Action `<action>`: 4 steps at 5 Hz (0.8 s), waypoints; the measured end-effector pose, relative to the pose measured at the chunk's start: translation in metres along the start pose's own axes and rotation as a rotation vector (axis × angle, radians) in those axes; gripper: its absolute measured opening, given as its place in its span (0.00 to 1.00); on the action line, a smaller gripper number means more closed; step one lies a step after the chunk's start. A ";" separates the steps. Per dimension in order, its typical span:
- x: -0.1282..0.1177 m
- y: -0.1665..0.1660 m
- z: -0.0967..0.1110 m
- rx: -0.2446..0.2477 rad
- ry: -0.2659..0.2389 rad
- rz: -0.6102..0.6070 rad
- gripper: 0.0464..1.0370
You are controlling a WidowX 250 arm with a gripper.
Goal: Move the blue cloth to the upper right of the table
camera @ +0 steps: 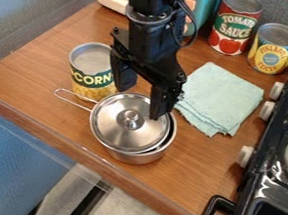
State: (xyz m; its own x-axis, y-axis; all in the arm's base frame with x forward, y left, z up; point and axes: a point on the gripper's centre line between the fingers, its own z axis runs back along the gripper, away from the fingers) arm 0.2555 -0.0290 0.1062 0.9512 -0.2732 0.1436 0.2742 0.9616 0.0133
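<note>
The gripper hangs above the back edge of the lidded pot, left of the cloth, its two fingers apart and nothing between them. The light blue folded cloth lies flat on the wooden table, right of the gripper and just in front of two cans. Its left edge is close beside the gripper's right finger in the view, and its layers fan out a little at the front corner.
A metal pot with a tilted lid sits below the gripper. A corn can stands to the left. Behind the cloth are a tomato sauce can and a pineapple can. A stove borders the right side.
</note>
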 end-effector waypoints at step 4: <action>0.077 0.002 -0.029 -0.019 -0.054 0.034 0.96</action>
State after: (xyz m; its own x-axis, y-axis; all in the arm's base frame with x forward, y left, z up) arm 0.3329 -0.0486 0.0888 0.9512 -0.2377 0.1966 0.2447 0.9695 -0.0115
